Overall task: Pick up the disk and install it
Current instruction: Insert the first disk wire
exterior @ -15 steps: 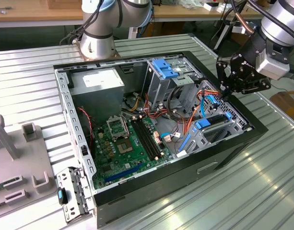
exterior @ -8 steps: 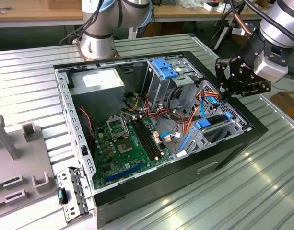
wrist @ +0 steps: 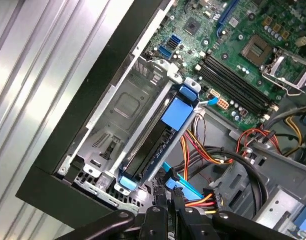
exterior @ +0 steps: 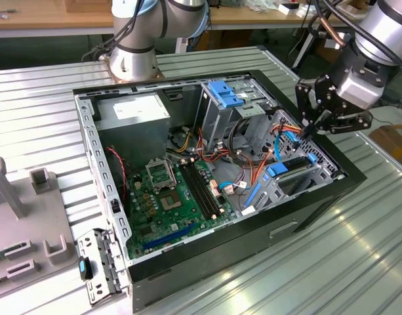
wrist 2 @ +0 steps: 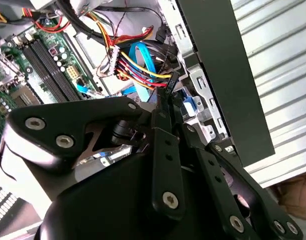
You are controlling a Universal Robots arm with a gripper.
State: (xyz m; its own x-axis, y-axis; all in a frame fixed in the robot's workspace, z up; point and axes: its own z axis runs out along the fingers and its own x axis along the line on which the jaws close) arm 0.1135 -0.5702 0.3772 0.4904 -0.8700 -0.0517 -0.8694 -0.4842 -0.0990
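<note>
Ribbed metal surface (exterior: 43, 111) carried the open computer case (exterior: 319, 203), where the disk (wrist: 157, 145) sat on edge in its bay by the case's side wall, the end effector (exterior: 310, 128), fingers closed on a cable connector, just above, best eased straight along that slot.

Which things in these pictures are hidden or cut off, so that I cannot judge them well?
- The disk in the first wrist view: it sits on edge in its bay, showing its blue frame and dark side; its labelled face is hidden by the bay wall.
- The tool in the second wrist view: its own black body covers much of the bay beneath.
- The cables in the exterior view: the tool hides where they end.
- The grey box in the exterior view: the case wall hides its lower part.
</note>
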